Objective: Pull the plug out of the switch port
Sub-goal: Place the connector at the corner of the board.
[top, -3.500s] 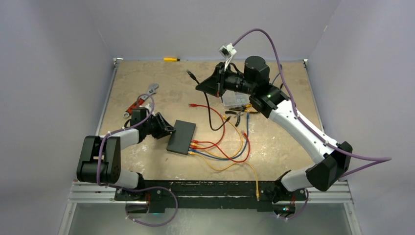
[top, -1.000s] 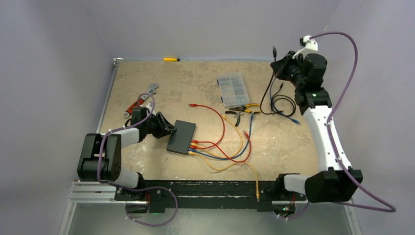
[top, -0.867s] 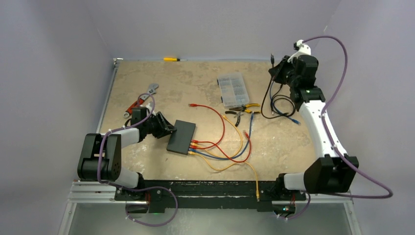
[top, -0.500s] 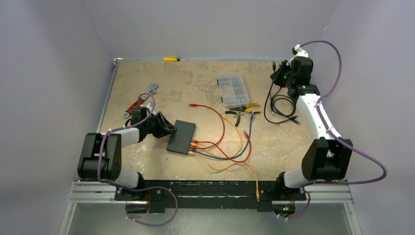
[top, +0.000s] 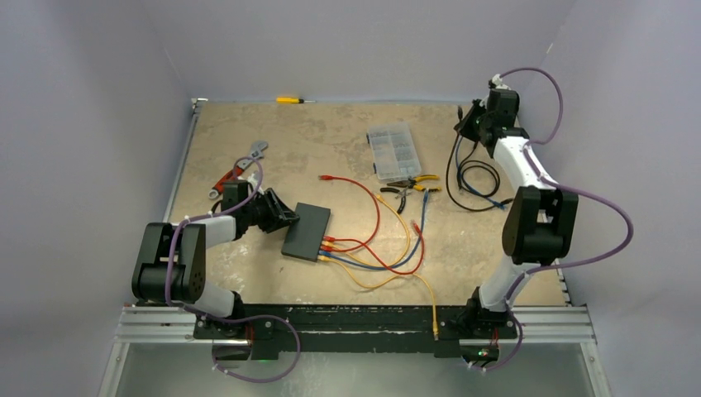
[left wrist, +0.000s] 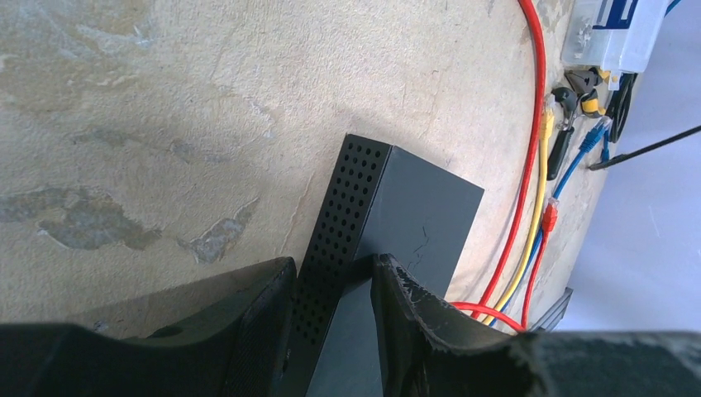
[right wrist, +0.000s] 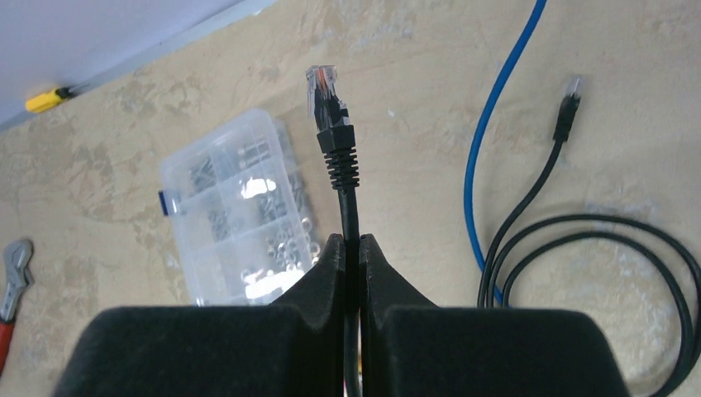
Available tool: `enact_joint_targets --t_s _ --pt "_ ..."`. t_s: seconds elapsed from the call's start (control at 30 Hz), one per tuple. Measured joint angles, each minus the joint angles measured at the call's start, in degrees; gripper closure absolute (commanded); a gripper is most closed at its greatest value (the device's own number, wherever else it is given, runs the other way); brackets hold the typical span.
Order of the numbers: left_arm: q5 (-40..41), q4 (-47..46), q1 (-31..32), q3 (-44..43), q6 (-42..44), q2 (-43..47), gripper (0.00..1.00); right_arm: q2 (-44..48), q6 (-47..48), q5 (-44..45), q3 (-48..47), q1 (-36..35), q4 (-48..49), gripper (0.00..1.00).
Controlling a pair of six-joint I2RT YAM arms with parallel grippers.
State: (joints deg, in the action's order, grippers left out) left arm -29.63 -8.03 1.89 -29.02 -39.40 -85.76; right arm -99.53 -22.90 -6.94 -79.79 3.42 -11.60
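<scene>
— Black plug (right wrist: 329, 107), out in open air and nowhere near a port. The right end effector (right wrist: 351, 244) has its fingers pinched tight on the black cable (right wrist: 350, 211) just behind the boot. The plug sticks straight out past the tips.

— And the switch (top: 306, 231)?

— On the desk (top: 248, 141), left of centre, well apart from that plug. From the right end effector, which hangs over the far right corner, it lies toward the near left. The left arm is much the nearer one: the left end effector (left wrist: 331, 273) is part open astride the switch's vented edge, which looks like a brace.

— Which way does the box run?

— Its long axis goes roughly far to near, a little slanted. The red cable (left wrist: 537, 83), yellow cable (left wrist: 541, 182) and blue cable (left wrist: 570, 174) leave its near right end toward the middle of the desk.

— So the pull looks finished for the black one?

— I'd judge so. What's left for that arm is a release. The slack lies looped on the desk beneath it, to the right of the organiser box (top: 393, 153), so the plug should drop clear of the switch.
</scene>
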Motion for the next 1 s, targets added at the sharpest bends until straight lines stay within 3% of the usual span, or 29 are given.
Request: enact_joint_targets --t_s 0.37,0.73,0.87,1.0 --pt "-0.5 -0.8 0.0 0.0 0.0 -0.5 0.59 -12.9 -0.8 -2.1 -9.9 3.3 0.0 1.0" --pt "-0.6 -1.0 0.0 0.0 0.0 -0.6 0.59 -20.2 -2.3 -4.9 -12.7 7.5 -0.4 0.84" --pt "-0.7 -1.1 0.0 0.0 0.0 -0.7 0.59 -20.2 -3.0 -6.3 -13.1 8.7 -0.1 0.72" --pt "-0.7 -1.1 0.0 0.0 0.0 -0.7 0.59 -20.2 -3.3 -7.0 -13.2 8.9 0.6 0.51"
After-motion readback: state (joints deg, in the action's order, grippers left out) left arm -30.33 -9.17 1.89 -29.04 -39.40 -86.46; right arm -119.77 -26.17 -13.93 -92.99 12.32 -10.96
